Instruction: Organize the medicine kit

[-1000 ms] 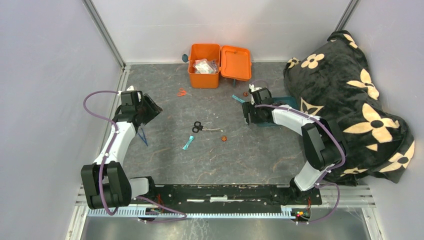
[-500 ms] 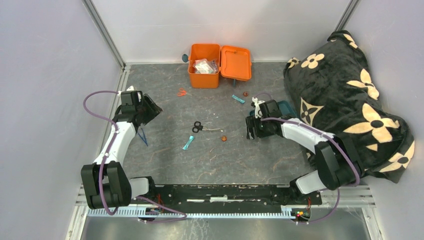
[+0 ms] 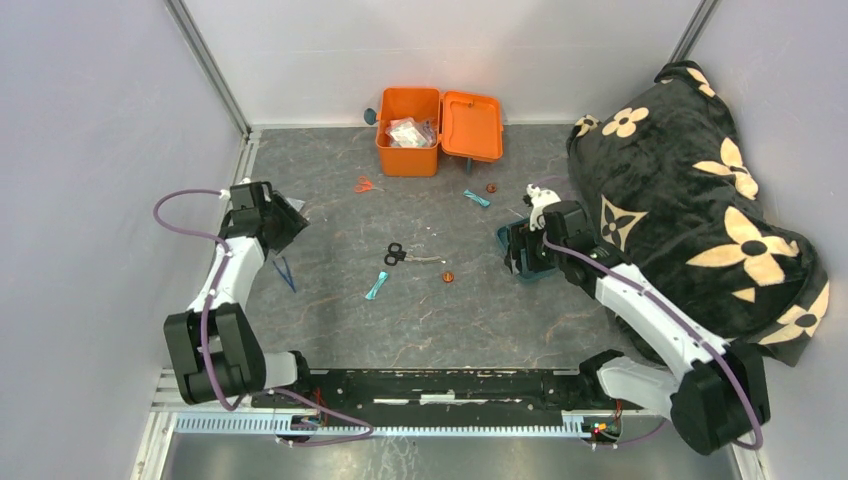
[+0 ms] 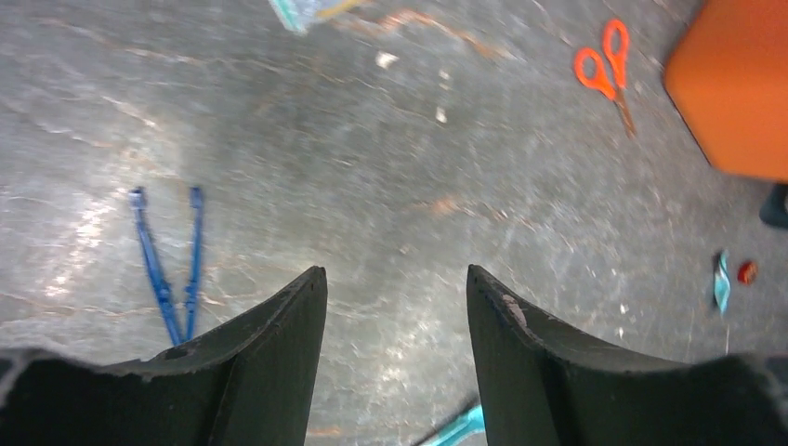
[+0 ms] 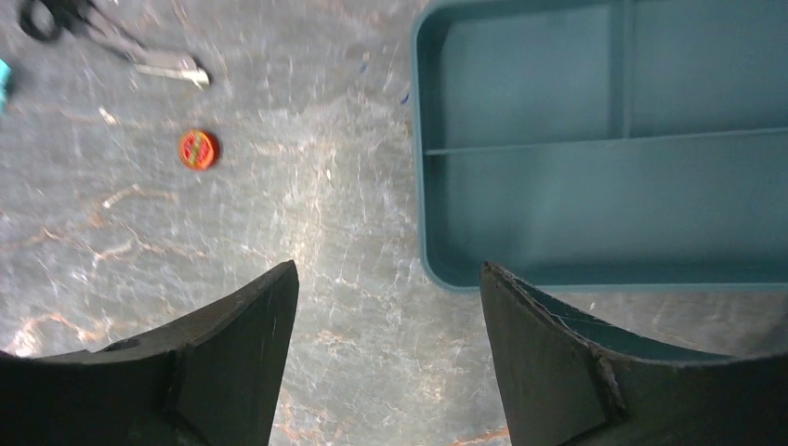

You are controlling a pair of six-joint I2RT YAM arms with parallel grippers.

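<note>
The left arm (image 3: 228,285) and right arm (image 3: 640,300) share one build: smooth white shell links between bulky black joint housings, each trailed by a looping purple cable (image 3: 185,193). Both are mounted on a long black base plate (image 3: 440,384) backed by a ribbed silver rail (image 3: 400,424). The left claw (image 4: 395,274) and right claw (image 5: 388,269) have broad matte-black fingers that curve and taper to blunt tips, their edges scuffed pale grey.

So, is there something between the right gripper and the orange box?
Nothing tall. Only a small teal packet and a red cap lie flat between the right gripper and the orange box; the gripper could likely pass above them.
</note>
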